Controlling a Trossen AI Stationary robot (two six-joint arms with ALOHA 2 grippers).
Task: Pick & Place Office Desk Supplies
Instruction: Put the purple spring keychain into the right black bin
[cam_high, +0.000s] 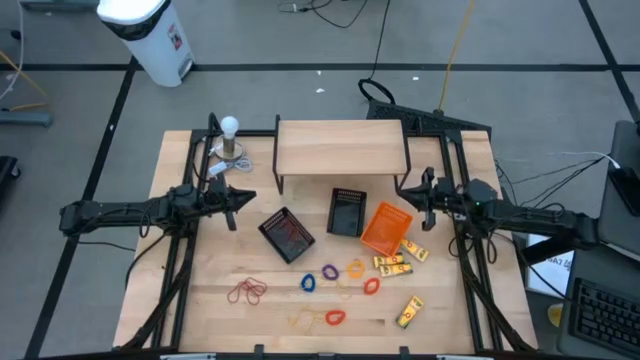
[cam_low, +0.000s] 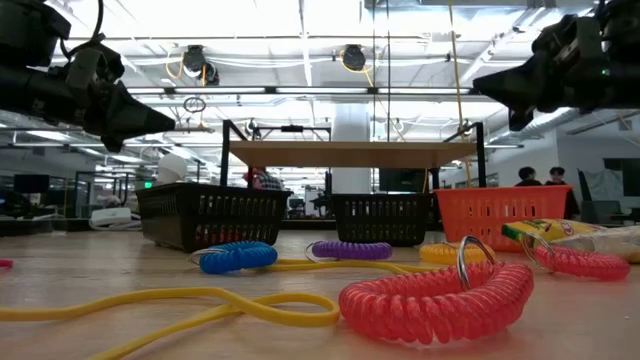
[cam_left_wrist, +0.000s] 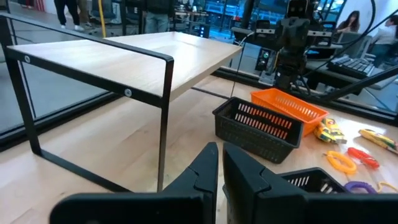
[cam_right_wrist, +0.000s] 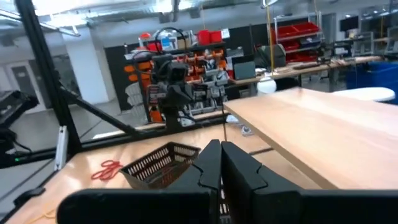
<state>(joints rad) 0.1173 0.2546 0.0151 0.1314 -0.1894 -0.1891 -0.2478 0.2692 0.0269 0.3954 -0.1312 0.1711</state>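
From above I see my left gripper (cam_high: 238, 197) and right gripper (cam_high: 412, 197) both closed and empty, while the yellow packets (cam_high: 398, 262) lie near the orange tray (cam_high: 385, 228), long axes mostly slanted. In the low view a red coil (cam_low: 436, 296) lies across the front, and in the left wrist view my fingers (cam_left_wrist: 205, 171) are pressed together.

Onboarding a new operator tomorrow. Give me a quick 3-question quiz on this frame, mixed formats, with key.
1. True or false: the orange tray lies between the right gripper and the upright black mesh tray.
2. Multiple choice: the red rubber bands loose on the table lie nearest to which side? A) the left arm's side B) the right arm's side C) under the wooden shelf
3. Fill in: the white ball on its stand sits at the table's back corner on the ___ arm's side.

Key
1. True
2. A
3. left

Both grippers, the left gripper included, are shut and hold nothing.
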